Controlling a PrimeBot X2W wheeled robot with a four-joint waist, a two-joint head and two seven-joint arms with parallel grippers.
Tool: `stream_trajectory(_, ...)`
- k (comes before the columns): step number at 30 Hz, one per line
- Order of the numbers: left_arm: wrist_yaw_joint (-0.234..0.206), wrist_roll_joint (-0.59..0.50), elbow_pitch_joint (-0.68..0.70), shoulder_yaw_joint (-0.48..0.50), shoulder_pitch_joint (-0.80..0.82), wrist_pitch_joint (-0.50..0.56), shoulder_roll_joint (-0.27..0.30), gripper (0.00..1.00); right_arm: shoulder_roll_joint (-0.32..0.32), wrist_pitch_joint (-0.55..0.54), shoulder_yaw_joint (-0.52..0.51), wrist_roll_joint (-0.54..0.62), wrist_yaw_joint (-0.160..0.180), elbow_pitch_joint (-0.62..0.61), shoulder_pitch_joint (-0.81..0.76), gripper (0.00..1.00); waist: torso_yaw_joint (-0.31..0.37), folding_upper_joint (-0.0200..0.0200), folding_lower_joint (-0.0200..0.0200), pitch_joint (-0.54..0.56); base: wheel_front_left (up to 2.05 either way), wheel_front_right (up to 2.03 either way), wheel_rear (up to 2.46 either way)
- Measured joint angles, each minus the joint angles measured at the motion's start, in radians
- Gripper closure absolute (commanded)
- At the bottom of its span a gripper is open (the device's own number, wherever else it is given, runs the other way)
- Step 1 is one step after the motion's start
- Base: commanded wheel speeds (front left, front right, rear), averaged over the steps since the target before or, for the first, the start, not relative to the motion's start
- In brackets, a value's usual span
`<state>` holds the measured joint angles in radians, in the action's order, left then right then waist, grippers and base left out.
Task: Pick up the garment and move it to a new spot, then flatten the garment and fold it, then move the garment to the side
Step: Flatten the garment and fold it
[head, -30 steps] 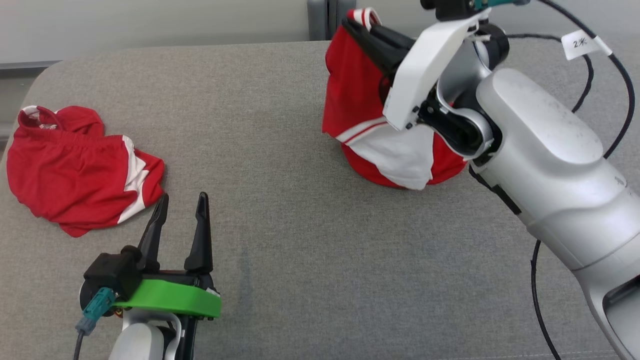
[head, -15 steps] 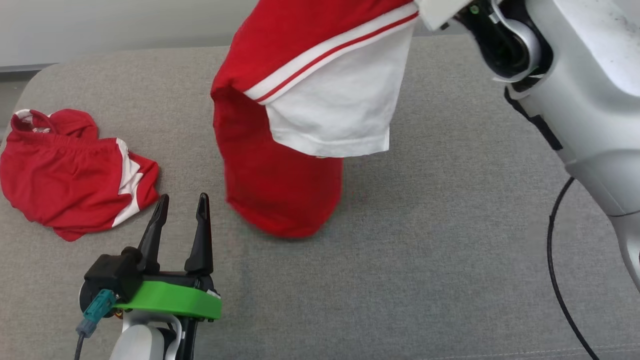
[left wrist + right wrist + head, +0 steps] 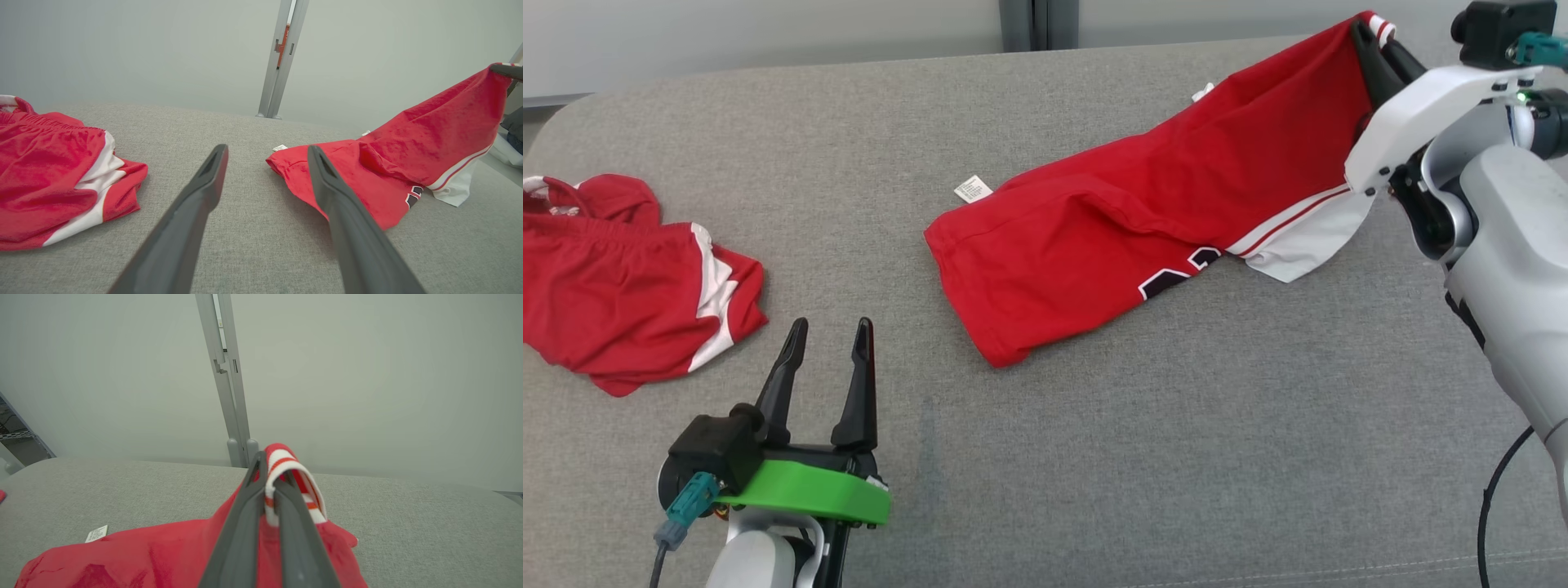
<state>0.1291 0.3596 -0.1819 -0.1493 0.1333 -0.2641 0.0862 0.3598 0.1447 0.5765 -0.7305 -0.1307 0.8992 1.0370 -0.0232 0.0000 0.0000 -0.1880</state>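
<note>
Got the right gripper (image 3: 1370,37) pinched fully shut on the red jersey (image 3: 1143,229), right at its striped trim (image 3: 286,469). Ribbed red-and-white band squeezed between the two dark fingers, with a little loop of it poking past the tips. Holding that end lifted at the far right of the grey upholstered surface (image 3: 1094,457), with the rest of the jersey sloping down and lying stretched across the middle, low end nearest the left gripper (image 3: 832,327).

Left gripper spread wide, nothing in it, touching nothing. Parked low over the near left of the surface on its green mount (image 3: 809,494), between the jersey and a crumpled pair of red shorts (image 3: 621,286).

Hard-to-see bits:
- dark number print (image 3: 1176,273) mostly folded under, can't read it
- small white label (image 3: 973,189) at the jersey's edge, text way too tiny
- white sleeve (image 3: 1298,241) partly tucked behind the right wrist's white shell
- shorts cut off by the left edge of the head view, so "shorts" going by the gathered waistband and white side panels

Texture-wise: soft, slightly fuzzy knit on the jersey, with long loose folds. Coarse woven grey cloth underneath, rounded far-left corner. Long, tapered, matte dark fingers on both grippers.
</note>
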Motion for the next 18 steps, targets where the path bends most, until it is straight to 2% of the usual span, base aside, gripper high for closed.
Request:
stream_trajectory(4,0.0,0.0,0.0,0.002,0.0,0.0,0.002,0.0,0.008,0.015,-0.015,0.012,0.0,-0.04,-0.039,1.0,0.005,0.0001,0.0,-0.002,0.0,0.0,0.0)
stream_trajectory(7,0.0,0.0,0.0,0.004,-0.002,0.0,0.002,0.0,0.021,0.015,-0.035,0.024,0.0,-0.116,-0.073,1.0,0.007,0.0,0.0,0.005,0.0,0.0,0.0)
stream_trajectory(11,0.0,0.0,-0.001,0.012,-0.01,0.0,0.001,0.0,0.034,-0.014,-0.089,0.056,0.0,-0.292,-0.144,1.0,0.015,0.0,0.0,0.013,0.0,0.0,0.0)
stream_trajectory(15,0.0,0.0,0.002,0.012,-0.011,0.0,-0.001,0.0,0.048,-0.092,-0.221,0.125,0.0,-0.497,-0.254,1.0,0.019,0.0001,0.0,0.022,0.0,0.0,0.0)
stream_trajectory(18,0.0,0.0,0.007,0.013,-0.012,0.0,-0.002,0.0,0.023,-0.191,-0.326,0.199,0.0,-0.633,-0.353,1.0,0.02,0.0001,0.0,0.017,0.0,0.0,0.0)
